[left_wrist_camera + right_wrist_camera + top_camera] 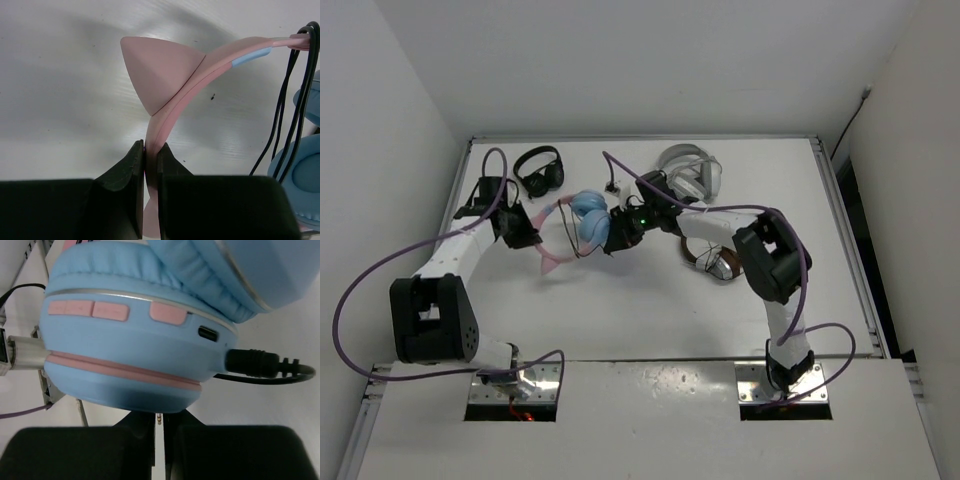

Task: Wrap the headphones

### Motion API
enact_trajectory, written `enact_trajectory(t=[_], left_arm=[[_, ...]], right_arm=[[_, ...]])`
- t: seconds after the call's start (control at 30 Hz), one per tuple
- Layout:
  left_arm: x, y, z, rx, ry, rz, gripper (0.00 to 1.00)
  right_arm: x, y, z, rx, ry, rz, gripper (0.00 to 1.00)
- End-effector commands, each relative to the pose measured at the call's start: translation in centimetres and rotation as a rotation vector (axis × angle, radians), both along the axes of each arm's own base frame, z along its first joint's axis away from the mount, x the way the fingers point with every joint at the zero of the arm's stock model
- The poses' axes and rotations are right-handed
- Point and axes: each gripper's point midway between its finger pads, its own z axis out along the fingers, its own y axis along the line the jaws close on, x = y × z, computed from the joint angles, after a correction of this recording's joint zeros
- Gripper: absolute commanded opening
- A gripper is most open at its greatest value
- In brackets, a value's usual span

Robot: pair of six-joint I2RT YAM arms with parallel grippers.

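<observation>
The headphones [586, 216] are held up above the table, light-blue ear cups together and the pink headband [551, 262] curving toward the left. My left gripper [531, 239] is shut on the headband [151, 150], just below its pink cat ear [159, 70]. Loops of the thin black cable [283, 120] hang over the band beside an ear cup [306, 175]. My right gripper [159, 422] sits right under a blue ear cup [135, 355]. It is shut on the small metal jack tip [159, 416] of the cable. Another plug [252, 363] is seated in the cup.
A small black pair of headphones [540, 170] lies at the back left. A white and grey headset [691, 174] sits at the back centre. A brown pair [712, 262] lies under my right arm. Raised rails edge the table [650, 320].
</observation>
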Motion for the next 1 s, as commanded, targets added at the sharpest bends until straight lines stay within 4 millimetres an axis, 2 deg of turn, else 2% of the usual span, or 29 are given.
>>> enact_trajectory(t=[0.0,0.07,0.2,0.37,0.4,0.43,0.5,0.53,0.63,0.7,0.77,0.8,0.83,0.9,0.97], left_arm=[[4.2,0.6,4.8,-0.092,-0.155,0.112,0.00],[4.4,0.7,4.2,-0.107,-0.124,0.151,0.00],[4.7,2.2,2.8,-0.079,-0.088,0.252,0.00],[4.8,3.7,0.2,-0.020,-0.023,0.320,0.00],[4.8,3.9,0.2,-0.007,-0.024,0.329,0.00],[5.1,4.3,0.1,0.008,-0.025,0.340,0.00],[5.0,4.9,0.0,0.050,-0.027,0.361,0.00],[5.0,5.1,-0.4,0.062,-0.017,0.368,0.00],[5.0,5.6,-0.7,0.081,-0.009,0.392,0.00],[4.9,6.3,-1.1,0.113,-0.001,0.424,0.00],[4.9,6.1,-1.1,0.158,-0.006,0.423,0.00],[5.0,6.9,-0.9,0.196,-0.019,0.450,0.00],[5.1,6.6,-0.9,0.205,-0.021,0.443,0.00],[5.0,6.5,-1.1,0.224,-0.022,0.436,0.00],[5.0,6.4,-1.1,0.235,-0.024,0.435,0.00]], right_arm=[[-0.4,2.4,2.2,0.066,-0.021,0.049,0.00],[-0.2,2.6,2.5,0.073,-0.029,0.049,0.00],[0.4,2.6,2.2,0.058,-0.041,0.027,0.00],[0.5,3.6,0.5,0.024,-0.033,0.021,0.00],[0.3,4.3,0.8,0.031,-0.041,0.034,0.00],[0.7,4.4,0.1,0.021,-0.040,0.026,0.00],[0.0,5.9,0.2,0.028,-0.040,0.050,0.00],[-0.3,6.4,-0.7,0.015,-0.035,0.056,0.00],[-0.5,7.3,-1.4,0.013,-0.023,0.065,0.00],[-1.6,8.3,-2.7,0.000,-0.018,0.087,0.00],[-2.0,8.8,-3.3,0.002,-0.003,0.088,0.00],[-2.5,9.0,-4.1,-0.008,0.008,0.097,0.00],[-2.2,9.3,-3.6,0.005,-0.006,0.097,0.00],[-2.5,9.8,-3.9,0.005,-0.005,0.106,0.00],[-2.0,10.1,-4.2,0.003,-0.013,0.098,0.00]])
